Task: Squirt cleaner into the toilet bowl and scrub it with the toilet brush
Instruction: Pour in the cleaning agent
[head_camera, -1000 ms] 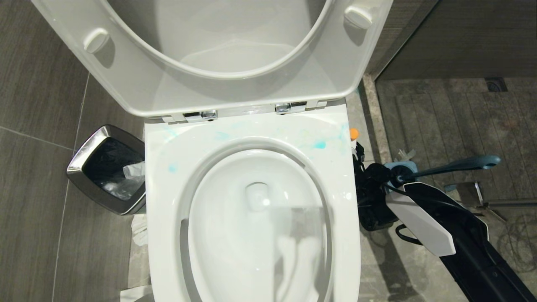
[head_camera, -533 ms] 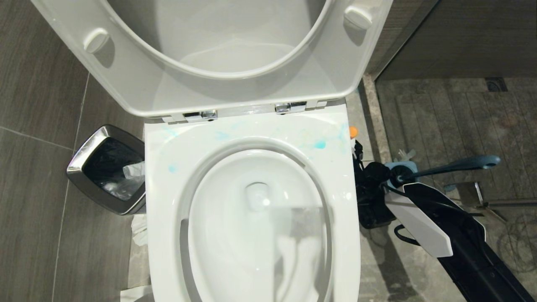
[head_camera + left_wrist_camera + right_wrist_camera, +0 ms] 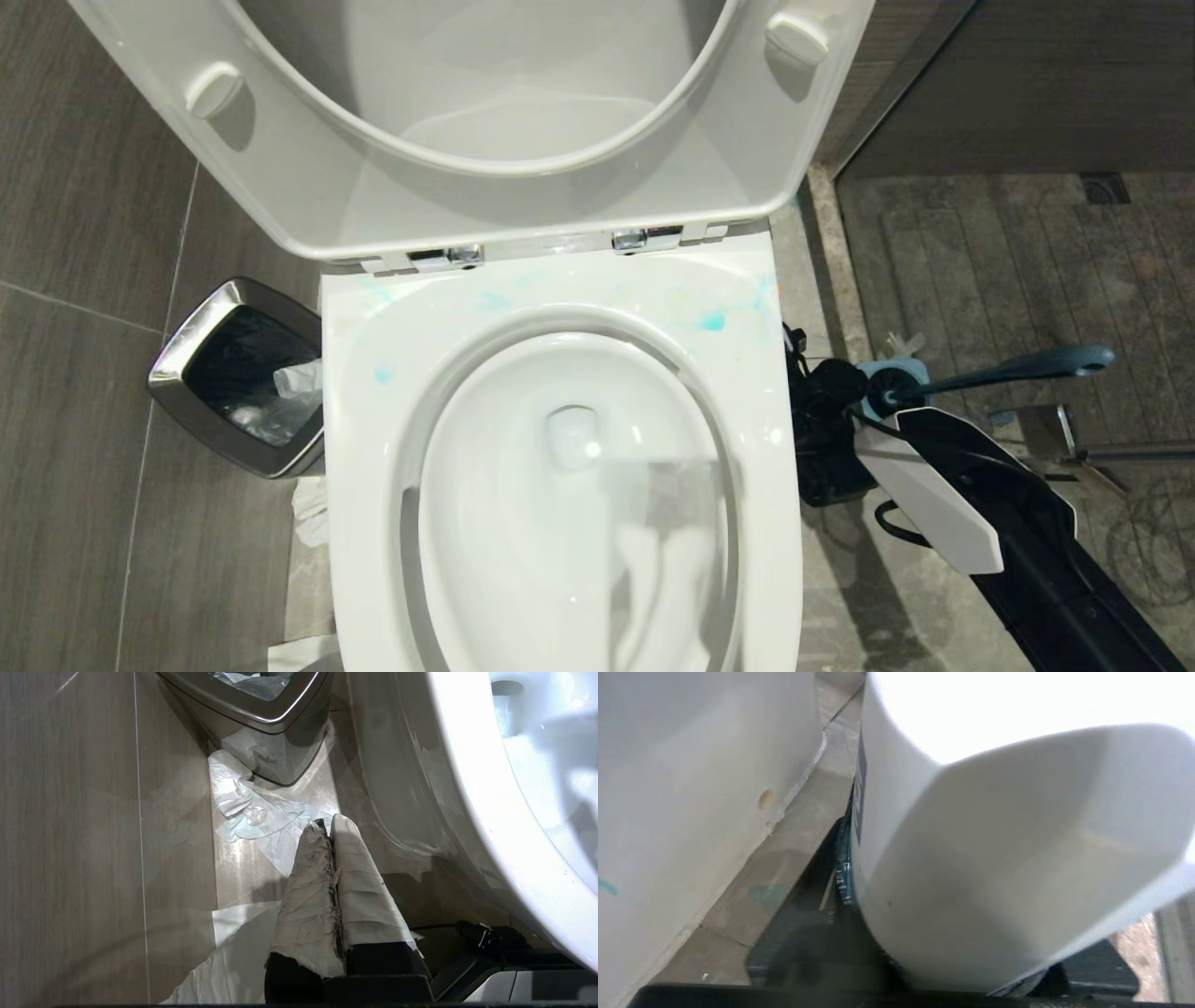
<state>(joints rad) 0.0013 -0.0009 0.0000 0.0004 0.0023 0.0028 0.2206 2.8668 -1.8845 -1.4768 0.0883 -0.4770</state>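
Note:
The toilet bowl [image 3: 364, 448] stands open, seat and lid raised, with blue cleaner smears [image 3: 711, 321] on its back rim. Low beside the bowl's right side, my right gripper [image 3: 814, 411] is shut on the cleaner [image 3: 994, 858], a white bottle with a dark label edge that fills the right wrist view. The bottle's cap is hidden in the head view. Just right of that gripper, the toilet brush [image 3: 1018, 366] leans in its blue holder [image 3: 892, 373]. My left gripper [image 3: 327, 828] hangs parked by the bowl's left side, shut and empty.
A steel-rimmed black bin [image 3: 233, 373] stands left of the toilet, with crumpled tissue [image 3: 247, 807] on the floor by it. A raised shower threshold [image 3: 831, 271] lies left of the brush, and a metal fitting [image 3: 1046, 429] right of its holder. The toilet's outer wall [image 3: 691, 788] is close to the right gripper.
The right gripper has sunk slightly beside the bowl and closed on the bottle. The orange cap that showed by the rim is now out of sight. The left arm is still.

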